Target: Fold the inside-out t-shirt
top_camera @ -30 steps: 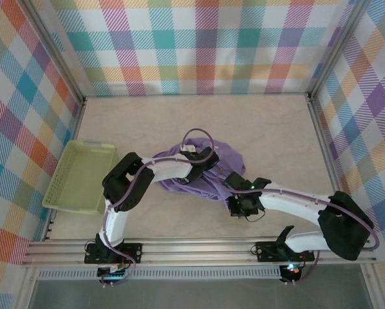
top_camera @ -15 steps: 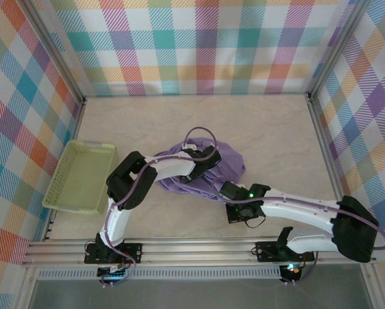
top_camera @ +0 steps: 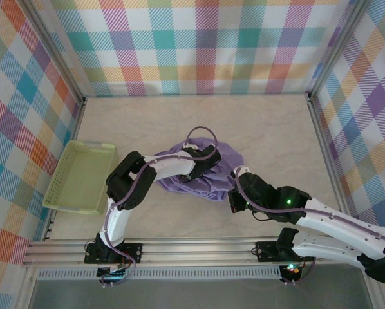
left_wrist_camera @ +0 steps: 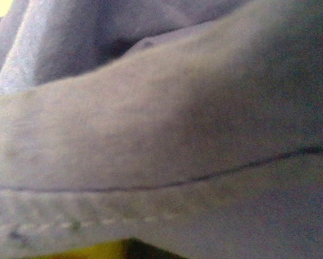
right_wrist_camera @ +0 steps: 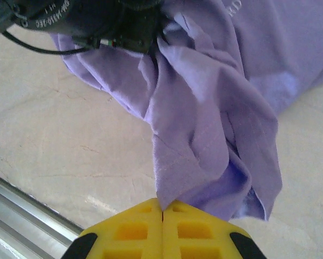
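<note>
The inside-out t-shirt (top_camera: 221, 158) lies bunched in a lavender heap at the middle of the table. My right gripper (top_camera: 230, 190) sits at the heap's near right edge. In the right wrist view its yellow jaws (right_wrist_camera: 162, 209) are shut, pinching a hemmed corner of the t-shirt (right_wrist_camera: 204, 108), which hangs in folds away from them. My left gripper (top_camera: 202, 166) is pressed into the top of the heap, its black body (right_wrist_camera: 134, 32) half buried in cloth. Fabric and a stitched hem (left_wrist_camera: 150, 135) cover the left wrist view, so how its jaws stand is hidden.
A pale green tray (top_camera: 76, 177) stands at the table's left edge. An aluminium rail (top_camera: 199, 248) runs along the near edge by the arm bases. Plaid walls close in three sides. Bare tabletop (top_camera: 257, 122) lies beyond and right of the shirt.
My right arm has swung its elbow out to the right, and its gripper has shut on the shirt's near right edge and lifted it. The left arm has hardly moved.
</note>
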